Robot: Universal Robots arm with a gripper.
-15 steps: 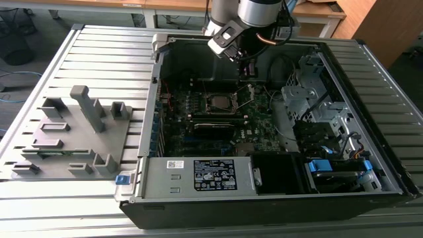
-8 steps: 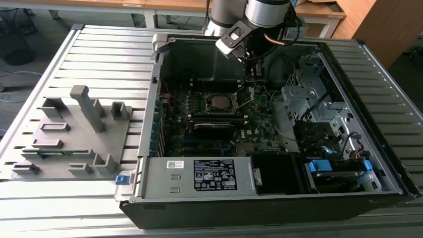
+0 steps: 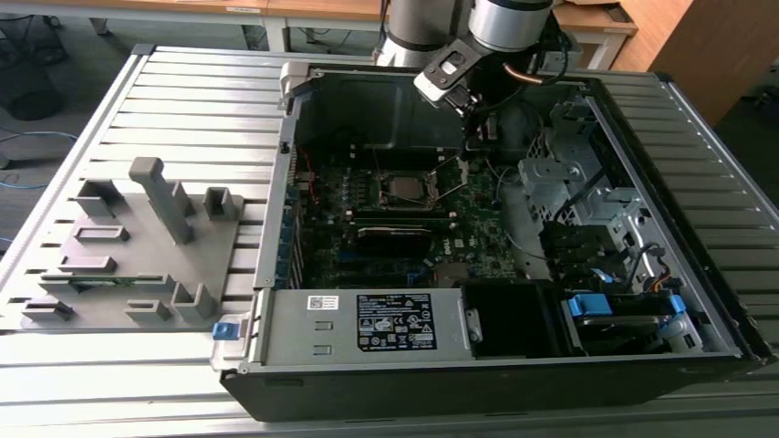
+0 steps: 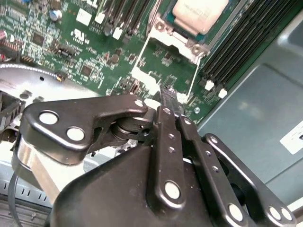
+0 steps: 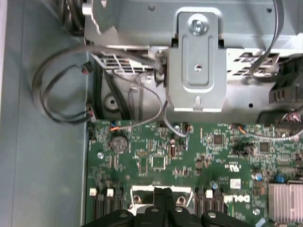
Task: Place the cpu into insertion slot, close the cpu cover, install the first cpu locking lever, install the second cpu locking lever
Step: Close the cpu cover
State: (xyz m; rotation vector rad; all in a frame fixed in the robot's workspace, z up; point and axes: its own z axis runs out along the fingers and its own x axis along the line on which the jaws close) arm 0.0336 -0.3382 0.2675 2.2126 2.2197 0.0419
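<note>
The cpu (image 4: 199, 14) has a dull grey top and lies flat in the insertion slot (image 4: 163, 19) on the green motherboard; in the exterior view the cpu (image 3: 402, 189) sits mid-board inside the open case. The cpu cover (image 4: 142, 56), a thin silvery frame with a square cut-out, is swung open and lies between the socket and my gripper (image 4: 168, 97). The black fingers (image 5: 163, 198) are shut together, their tips at the cover's free edge. In the exterior view my gripper (image 3: 472, 146) reaches down into the case just to the exterior view's right of the socket.
Long black memory slots (image 4: 236, 42) run beside the socket. A metal drive cage (image 3: 572, 182) and loose cables (image 5: 61, 94) stand close to the arm. The power supply (image 3: 396, 321) fills the front left of the case. A grey fixture plate (image 3: 122, 246) lies outside, at the exterior view's left.
</note>
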